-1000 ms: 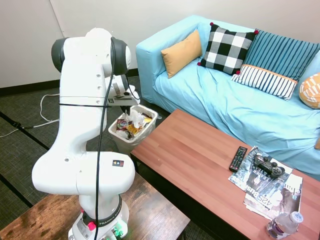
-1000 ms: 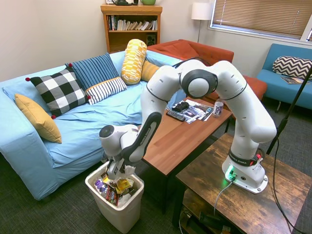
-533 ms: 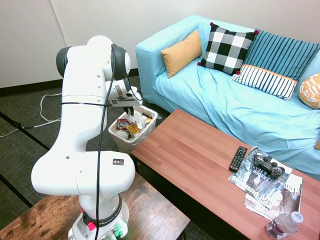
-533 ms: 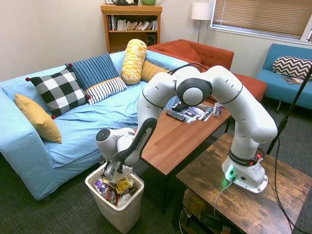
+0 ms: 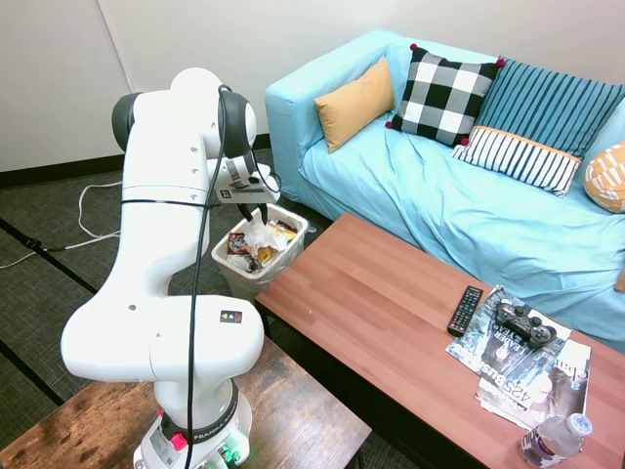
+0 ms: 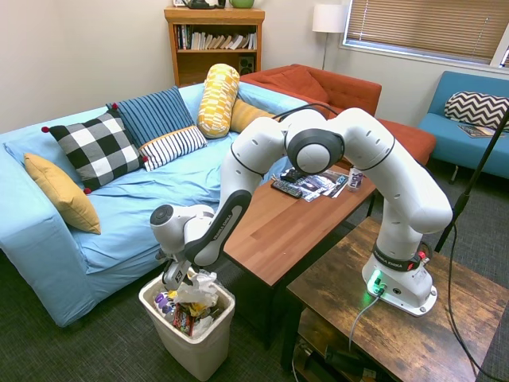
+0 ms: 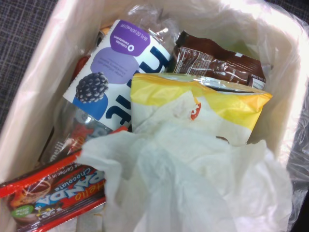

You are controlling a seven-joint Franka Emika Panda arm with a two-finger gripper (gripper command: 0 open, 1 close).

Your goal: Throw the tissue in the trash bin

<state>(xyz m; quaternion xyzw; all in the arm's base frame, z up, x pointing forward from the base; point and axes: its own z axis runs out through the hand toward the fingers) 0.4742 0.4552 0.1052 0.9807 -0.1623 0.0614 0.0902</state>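
Observation:
The tissue [image 6: 199, 288] is a crumpled white wad lying on top of the snack wrappers that fill the trash bin [image 6: 193, 337]. In the first exterior view the tissue [image 5: 258, 234] shows above the rim of the trash bin [image 5: 286, 255], which stands on the carpet between the sofa and the table. My gripper [image 6: 178, 278] hangs just over the bin, right beside the wad, and its fingers look open. Seen from the other side, my gripper [image 5: 258, 211] is just left of the tissue. The wrist view shows the tissue [image 7: 193, 179] spread over the wrappers.
A yellow chip bag [image 7: 212, 101], a brown wrapper [image 7: 217, 63], a red candy wrapper [image 7: 53, 193] and a plastic bottle [image 7: 116, 72] fill the bin. The wooden coffee table [image 5: 391, 313] is right beside it, and the blue sofa [image 5: 459, 210] behind.
The gripper has shifted a little over the bin. The tissue, which hung bunched under the fingers, now lies spread wider on the trash pile.

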